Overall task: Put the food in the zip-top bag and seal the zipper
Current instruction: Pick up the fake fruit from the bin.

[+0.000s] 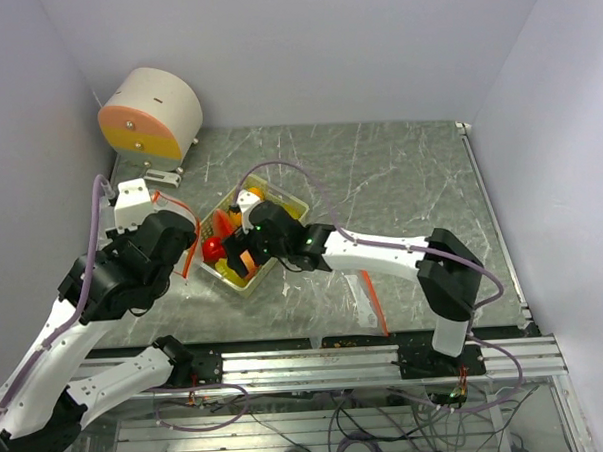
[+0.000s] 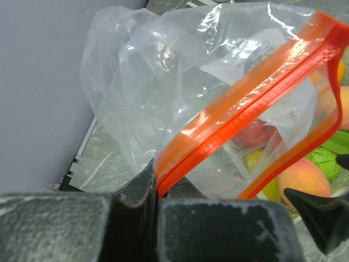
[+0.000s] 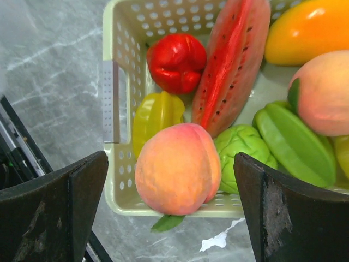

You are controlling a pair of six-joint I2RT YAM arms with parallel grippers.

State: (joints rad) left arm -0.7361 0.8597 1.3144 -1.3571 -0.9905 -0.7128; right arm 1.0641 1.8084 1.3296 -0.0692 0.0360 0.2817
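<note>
Hanging wide apart over the pale yellow-green tray (image 3: 117, 65), the right gripper (image 3: 172, 188) grasps nothing. Its 2 dark fingers (image 3: 71, 207) stand at either side of the wrist view, and a pink-orange peach (image 3: 177, 169) lies directly between them at the tray's nearest rim, clear of both tips.

Beyond the peach, further from the jaws, sit a yellow ridged piece (image 3: 157, 113) and a red pepper (image 3: 175, 61). A long watermelon slice (image 3: 232, 65) runs away from the gap, tilted toward the right finger. Just inside that right finger are a bumpy green piece (image 3: 240, 155) and a green ridged fruit (image 3: 294, 143). Past them lie a second peach (image 3: 322, 93) and an orange mango (image 3: 308, 30). All of this food is in the tray, none in the bag. Outside the left finger is bare grey marbled table (image 3: 49, 71).

The left gripper (image 2: 156, 210) is clenched on the zip-top bag (image 2: 163, 82). The jaws meet on the lower end of its orange zipper strip (image 2: 245, 98), which climbs away from them up to the right. The clear film bulges above and beyond the jaws, and the mouth gapes, with the strip's 2 sides parted. Fruit shows through the film on the far side.

From above, both grippers are near each other at the tray, the left one just beside its near-left edge
</note>
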